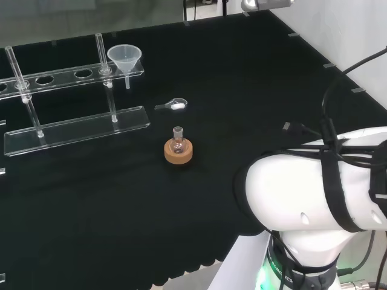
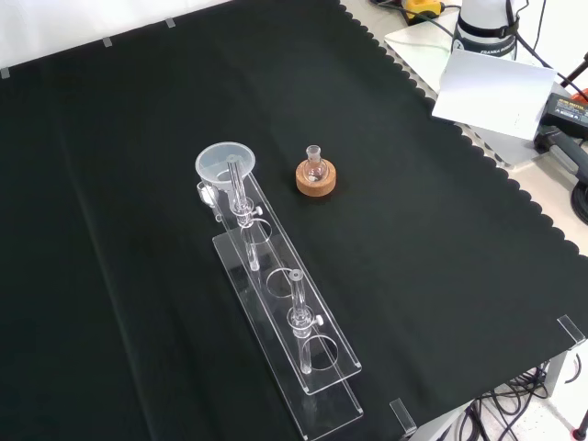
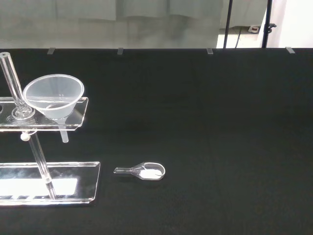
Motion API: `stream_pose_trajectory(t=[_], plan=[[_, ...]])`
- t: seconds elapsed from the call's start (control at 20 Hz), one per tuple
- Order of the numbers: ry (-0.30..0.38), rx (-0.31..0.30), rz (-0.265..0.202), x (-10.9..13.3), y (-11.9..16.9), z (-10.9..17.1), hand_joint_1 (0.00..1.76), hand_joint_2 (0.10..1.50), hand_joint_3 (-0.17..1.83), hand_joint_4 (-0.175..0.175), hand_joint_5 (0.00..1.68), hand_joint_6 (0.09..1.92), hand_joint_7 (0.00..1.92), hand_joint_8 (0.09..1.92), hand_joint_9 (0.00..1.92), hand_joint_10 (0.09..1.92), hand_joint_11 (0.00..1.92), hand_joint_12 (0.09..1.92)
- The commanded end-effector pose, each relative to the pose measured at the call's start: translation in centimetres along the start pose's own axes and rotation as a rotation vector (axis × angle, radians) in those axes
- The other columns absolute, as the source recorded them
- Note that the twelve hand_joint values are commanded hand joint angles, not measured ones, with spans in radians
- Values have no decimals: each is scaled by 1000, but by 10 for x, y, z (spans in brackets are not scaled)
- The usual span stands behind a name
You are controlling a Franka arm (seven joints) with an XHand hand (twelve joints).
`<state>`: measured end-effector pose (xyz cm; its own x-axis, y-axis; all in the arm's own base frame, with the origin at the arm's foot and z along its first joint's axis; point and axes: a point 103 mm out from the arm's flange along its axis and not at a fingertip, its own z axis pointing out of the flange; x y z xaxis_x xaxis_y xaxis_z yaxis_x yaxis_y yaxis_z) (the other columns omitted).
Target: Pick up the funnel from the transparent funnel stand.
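Sitting: funnel (image 1: 124,58) in end hole of transparent funnel stand (image 1: 72,130), stem down, axis upright.
Hand: can't tell if released or clenched.
Approach: funnel lies ahead of wrist cam; arm (image 1: 326,187) well apart, scoop and flask on cloth between.
Nearby: flask on cork ring (image 1: 178,151), small scoop (image 1: 172,105).

Black cloth (image 1: 242,90) across the bench, plain, scalloped at its edge. Clear stand (image 2: 285,317), glassy, catching pale highlights on its base plate. Cloudy, translucent-white funnel (image 1: 124,58) in the stand's end hole. Tan cork ring (image 1: 178,151) under a small clear flask (image 1: 177,142). Clear scoop (image 3: 143,171) with a dab of white inside. White arm link (image 1: 314,193), banded with black straps and cables, a green glow below.
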<state>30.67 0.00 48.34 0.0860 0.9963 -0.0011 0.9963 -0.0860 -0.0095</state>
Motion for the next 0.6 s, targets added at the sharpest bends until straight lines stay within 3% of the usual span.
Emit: stream_pose_trajectory(t=[0.05,0.3,0.4,0.6], plan=[[-13,-9,-4,0,0,0,66,1159,355,26,247,87,0,408,172,541,149,1340],[-42,-10,-8,25,1,0,1,1228,375,36,254,87,0,372,141,567,142,1333],[-17,-11,-13,3,3,1,0,1230,375,36,255,87,0,371,139,568,142,1333],[-38,-2,6,5,6,2,0,1230,373,36,255,87,0,368,138,571,140,1333]])
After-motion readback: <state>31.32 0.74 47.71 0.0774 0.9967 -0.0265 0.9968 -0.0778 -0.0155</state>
